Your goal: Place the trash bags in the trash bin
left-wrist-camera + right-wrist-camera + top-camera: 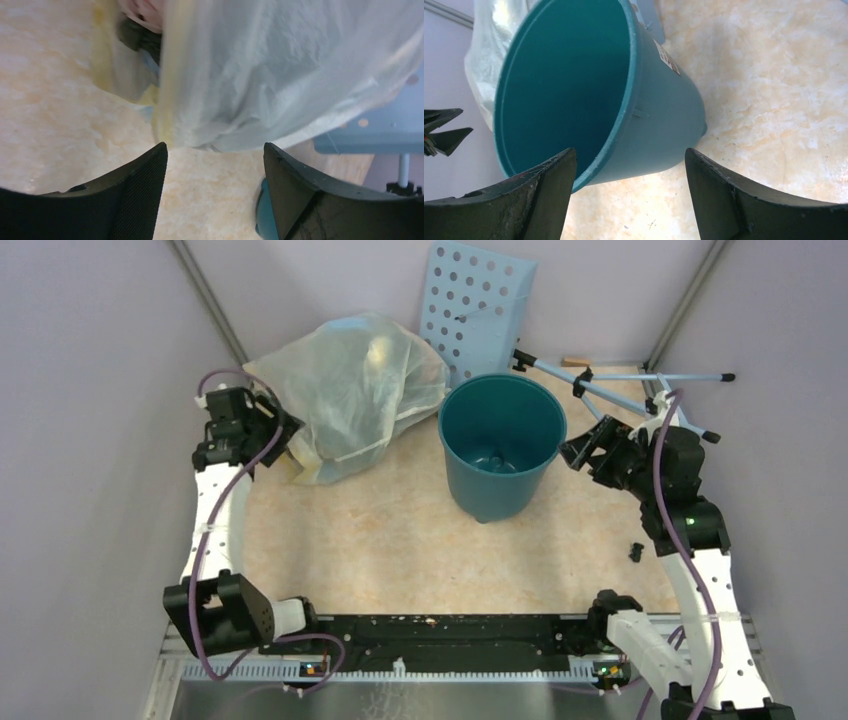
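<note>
The trash bin (500,495) is smooth plastic, the sack (350,390) crinkly translucent film, the tabletop (400,550) matt.

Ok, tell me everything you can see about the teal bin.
The teal bin is round plastic with a plain rim, tapering to a narrower base. It stands upright and open on the table, apparently empty. A small label sits on its outer wall. The yellowish sack lies just left; the right hand hovers open close beside its rim.
</note>
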Controlling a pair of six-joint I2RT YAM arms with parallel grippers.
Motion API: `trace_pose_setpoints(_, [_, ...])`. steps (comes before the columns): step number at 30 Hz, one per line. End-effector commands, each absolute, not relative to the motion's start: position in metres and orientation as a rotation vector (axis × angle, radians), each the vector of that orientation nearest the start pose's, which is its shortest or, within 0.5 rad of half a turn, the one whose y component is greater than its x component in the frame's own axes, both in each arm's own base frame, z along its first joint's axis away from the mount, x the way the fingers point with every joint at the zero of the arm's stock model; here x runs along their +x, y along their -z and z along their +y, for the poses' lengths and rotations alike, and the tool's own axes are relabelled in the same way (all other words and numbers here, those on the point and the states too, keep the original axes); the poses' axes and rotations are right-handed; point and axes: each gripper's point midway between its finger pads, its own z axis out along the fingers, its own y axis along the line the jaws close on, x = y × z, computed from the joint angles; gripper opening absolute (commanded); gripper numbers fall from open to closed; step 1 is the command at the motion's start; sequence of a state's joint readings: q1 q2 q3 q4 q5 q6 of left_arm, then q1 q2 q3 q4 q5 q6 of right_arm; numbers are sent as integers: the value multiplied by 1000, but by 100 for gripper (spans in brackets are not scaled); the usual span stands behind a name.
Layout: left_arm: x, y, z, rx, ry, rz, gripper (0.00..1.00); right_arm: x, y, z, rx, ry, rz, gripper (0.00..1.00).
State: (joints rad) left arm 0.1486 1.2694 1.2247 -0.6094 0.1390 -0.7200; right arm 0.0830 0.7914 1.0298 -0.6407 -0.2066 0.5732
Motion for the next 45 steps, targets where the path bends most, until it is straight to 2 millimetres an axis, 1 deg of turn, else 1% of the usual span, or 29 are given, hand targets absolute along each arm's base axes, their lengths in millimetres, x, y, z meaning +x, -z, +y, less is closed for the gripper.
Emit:
trace_pose_setpoints(1, [372,-259,36,-948,448,1982,75,257,-322,83,318,-659,1909,79])
trace_pose_setpoints(4, [368,-247,61,-1048,412,1950,74,258,-317,83,314,-659,1919,76])
trace_pose_setpoints(5, [366,-241,72,-1106,404,1940,71,258,-316,84,314,-660,1922,76])
trace_pose_setpoints(7, [367,-229,87,-1192,422,1924,68,259,-315,85,316,-671,1930,75])
trace_pose_setpoints(11, [379,-208,99,-1287,589,1889,70,262,-308,89,320,-694,1944,72])
trace_pose_setpoints(14, [388,-193,101,-1332,731,1868,70,266,-303,87,323,-679,1946,71])
trace_pose_setpoints(17, [397,-175,106,-1394,803,1862,67,268,-301,85,324,-664,1936,70])
trace_pose_setpoints(18, [400,-168,110,-1410,811,1859,65,268,-301,84,325,-658,1933,69])
trace_pose_setpoints(19, [402,-162,118,-1429,813,1854,62,267,-302,83,325,-655,1928,68])
trace_pose_setpoints(20, [402,-157,127,-1451,808,1850,61,266,-302,83,325,-653,1926,66])
trace_pose_setpoints(22, [406,-148,144,-1477,799,1844,60,263,-306,82,321,-645,1921,65])
trace_pose_setpoints(24, [415,-143,150,-1473,818,1855,62,260,-309,81,313,-639,1913,65])
trace_pose_setpoints(27, [427,-140,150,-1449,868,1845,70,258,-314,79,298,-627,1896,65])
trace_pose_setpoints(29, [434,-138,144,-1418,941,1814,74,258,-316,80,285,-624,1891,65])
trace_pose_setpoints(31, [444,-141,138,-1377,1000,1796,75,260,-317,79,275,-615,1894,65])
trace_pose_setpoints(34, [454,-139,131,-1354,1004,1812,76,262,-319,79,264,-608,1894,65])
trace_pose_setpoints(37, [467,-141,121,-1329,1053,1788,76,265,-316,79,264,-604,1904,65])
trace_pose_setpoints(39, [473,-135,116,-1347,1080,1779,75,267,-314,79,264,-604,1908,65])
trace_pose_setpoints(41, [480,-130,113,-1359,1093,1780,70,269,-315,80,267,-606,1909,65])
trace_pose_setpoints(42, [484,-130,112,-1354,1093,1783,64,270,-315,79,267,-605,1908,65])
trace_pose_setpoints(44, [492,-134,110,-1317,1098,1784,41,271,-315,79,271,-602,1911,65])
trace_pose_setpoints(45, [494,-136,111,-1309,1096,1782,27,272,-315,79,272,-602,1911,65])
